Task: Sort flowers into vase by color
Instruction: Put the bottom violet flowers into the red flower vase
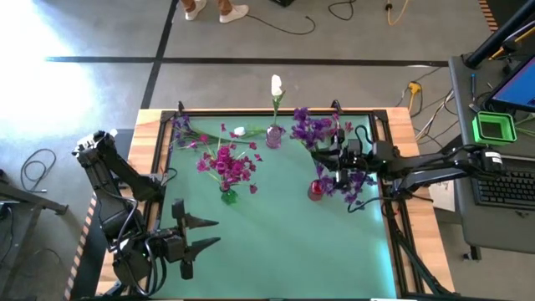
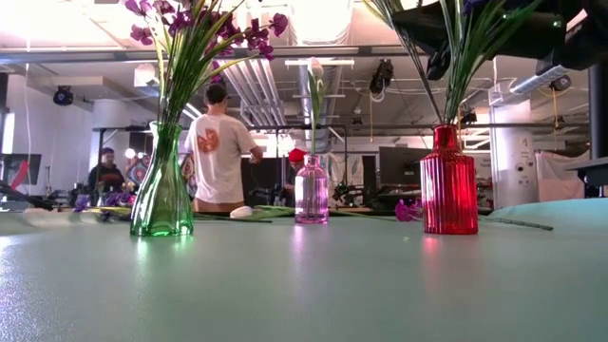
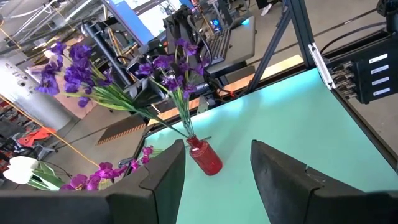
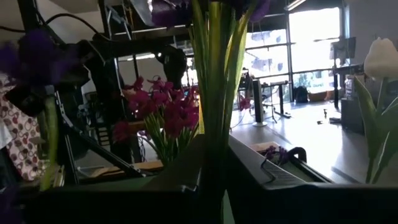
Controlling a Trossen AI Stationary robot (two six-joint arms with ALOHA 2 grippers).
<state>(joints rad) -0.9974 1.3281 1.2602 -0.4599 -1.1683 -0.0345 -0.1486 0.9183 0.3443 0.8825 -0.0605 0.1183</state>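
Observation:
Three vases stand on the green mat. A green vase (image 1: 228, 197) holds magenta-pink flowers (image 1: 226, 163). A pink vase (image 1: 274, 136) at the far side holds one white bud (image 1: 276, 84). A red vase (image 1: 316, 191) holds purple flowers (image 1: 313, 127). My right gripper (image 1: 323, 164) reaches in from the right above the red vase, shut on the purple stems. Loose flowers (image 1: 205, 138) lie flat on the mat at the far left. My left gripper (image 1: 201, 234) hovers open near the front left corner, fingers pointing toward the table's right. My right gripper pinches the purple flowers' green stems (image 4: 211, 112) between its two fingers, above the red vase's mouth (image 2: 446, 128). The fingers come about level from the table's right side and lie across the stems. The stems lean to the left, their lower ends inside the vase.
The loose purple, white and magenta flowers lie along the mat's far left edge. A raised black rail (image 1: 384, 150) frames the mat. The mat's near middle lies between both arms. People (image 2: 220, 142) stand in the room beyond the table.

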